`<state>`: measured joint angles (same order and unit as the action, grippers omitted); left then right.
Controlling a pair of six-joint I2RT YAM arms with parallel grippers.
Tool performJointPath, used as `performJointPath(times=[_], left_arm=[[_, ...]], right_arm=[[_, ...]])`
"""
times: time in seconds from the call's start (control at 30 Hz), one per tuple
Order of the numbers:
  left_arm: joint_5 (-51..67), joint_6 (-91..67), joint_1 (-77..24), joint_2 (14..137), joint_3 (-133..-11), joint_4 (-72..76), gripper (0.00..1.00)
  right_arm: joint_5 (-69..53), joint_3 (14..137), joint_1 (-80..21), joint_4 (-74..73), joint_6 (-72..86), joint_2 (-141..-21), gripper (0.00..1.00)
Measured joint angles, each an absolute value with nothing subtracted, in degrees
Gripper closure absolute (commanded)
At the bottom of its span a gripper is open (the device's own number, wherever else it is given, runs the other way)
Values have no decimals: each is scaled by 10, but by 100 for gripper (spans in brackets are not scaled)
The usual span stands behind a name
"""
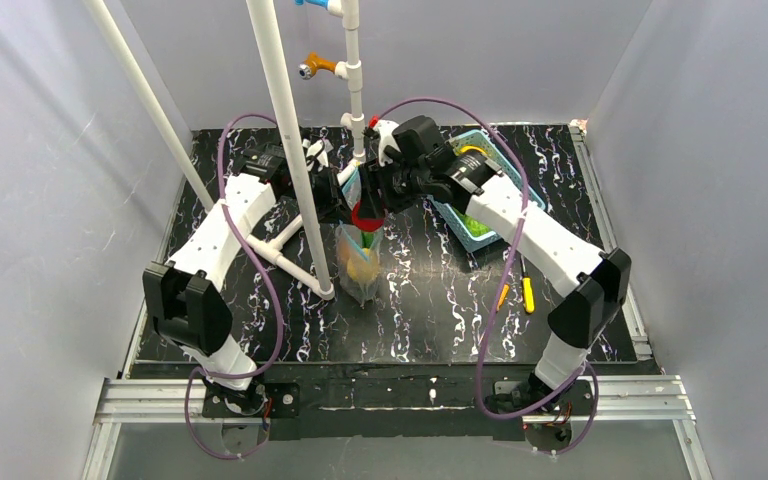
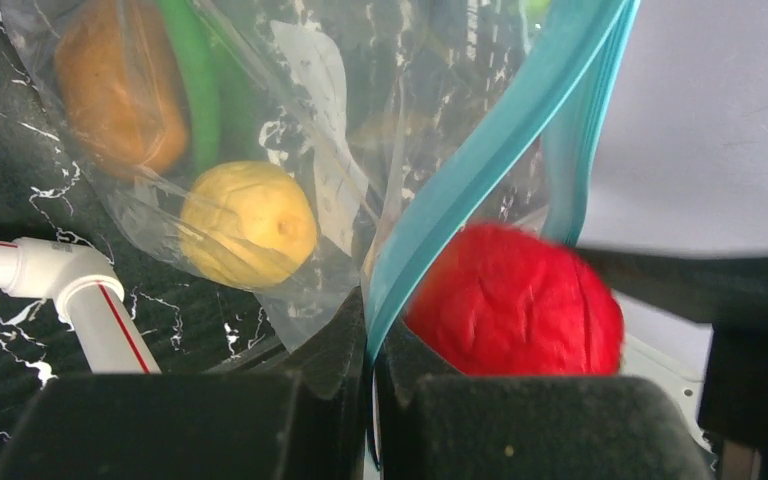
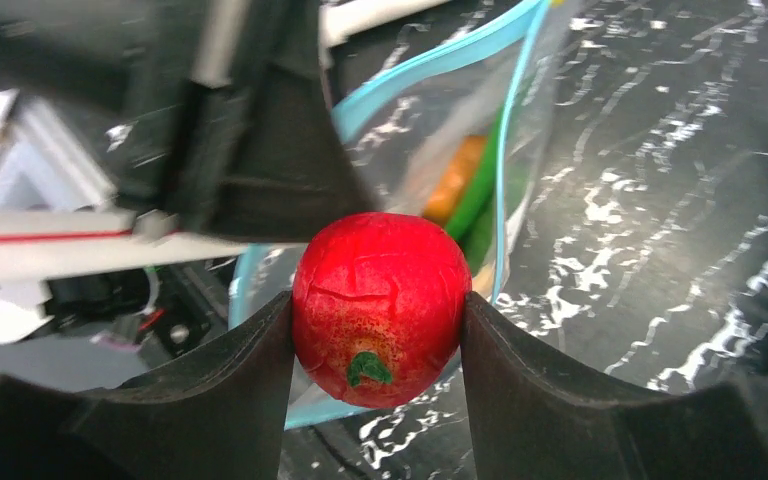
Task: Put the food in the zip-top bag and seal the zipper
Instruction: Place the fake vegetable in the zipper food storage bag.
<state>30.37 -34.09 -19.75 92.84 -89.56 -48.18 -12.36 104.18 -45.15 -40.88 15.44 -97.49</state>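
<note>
At the mouth of the zip-top bag [image 3: 415, 125], my right hand [image 3: 375, 315] is clamping the small red piece [image 3: 380, 285], opening lying just beyond and below. My left hand [image 2: 370, 375] is pinching the zipper [image 2: 480, 150], propping it up.

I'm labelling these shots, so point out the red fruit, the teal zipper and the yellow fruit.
red fruit [image 3: 380, 300]: right wrist view, front face.
teal zipper [image 2: 490, 150]: left wrist view, mid-strip.
yellow fruit [image 2: 248, 225]: left wrist view, centre.
</note>
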Motion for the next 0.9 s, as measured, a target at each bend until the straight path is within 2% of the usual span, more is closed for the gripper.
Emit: performJointPath(times=[0.2, 0.27, 0.37, 0.5, 0.6, 0.73, 0.9], left_arm=[[307, -341, -200, 923, -896, -482, 100], [307, -341, -201, 919, -896, -484, 100], [310, -341, -201, 917, -896, -484, 100], [311, -341, -201, 911, -896, -486, 100], [311, -339, -201, 906, -896, -494, 100], [311, -338, -201, 906, -896, -496, 100], [311, -334, -201, 906, -896, -497, 100]], right_arm=[[1, 1042, -450, -413, 142, -995, 71], [59, 1042, -451, -426, 136, -995, 64], [71, 1049, -457, -429, 133, -1002, 37], [41, 1131, -465, -422, 138, -1059, 8], [20, 1137, -466, -421, 142, -1058, 4], [6, 1133, -462, -422, 144, -1042, 6], [-20, 1060, -424, -393, 158, -948, 7]])
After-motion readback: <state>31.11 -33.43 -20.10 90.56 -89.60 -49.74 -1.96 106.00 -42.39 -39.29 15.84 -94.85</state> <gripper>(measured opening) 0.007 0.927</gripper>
